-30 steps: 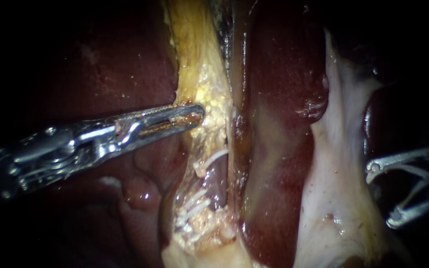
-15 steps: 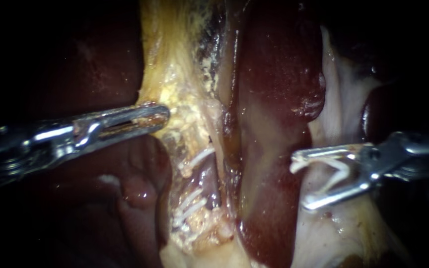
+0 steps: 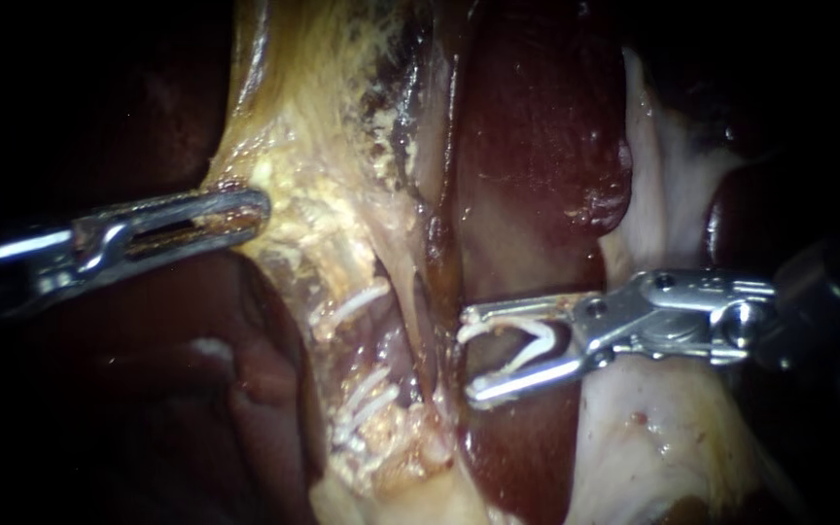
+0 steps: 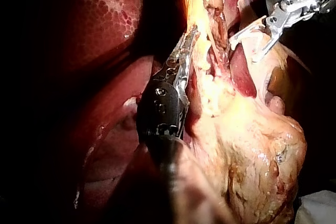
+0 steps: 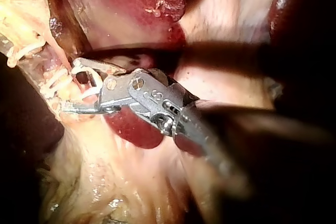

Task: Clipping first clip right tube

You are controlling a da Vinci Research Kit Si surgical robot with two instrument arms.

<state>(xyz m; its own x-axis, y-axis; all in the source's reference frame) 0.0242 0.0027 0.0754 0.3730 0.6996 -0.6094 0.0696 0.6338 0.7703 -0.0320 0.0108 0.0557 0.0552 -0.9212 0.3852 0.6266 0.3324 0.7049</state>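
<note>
1. Your right instrument [image 3: 471, 355], from 3 o'clock, pinches an open white clip [image 3: 542, 335] between wide-set jaws, just beside the right tube [image 3: 408, 284] at centre.
2. Your left instrument [image 3: 240, 209], from 9 o'clock, is clamped on fatty tissue [image 3: 313, 214].
3. That tube looks bare, so placing and closing remain; other clips [image 3: 352, 303] sit at its 9 o'clock side.

Surgical lab bench, exposed liver [image 4: 105, 19], bright light
</note>
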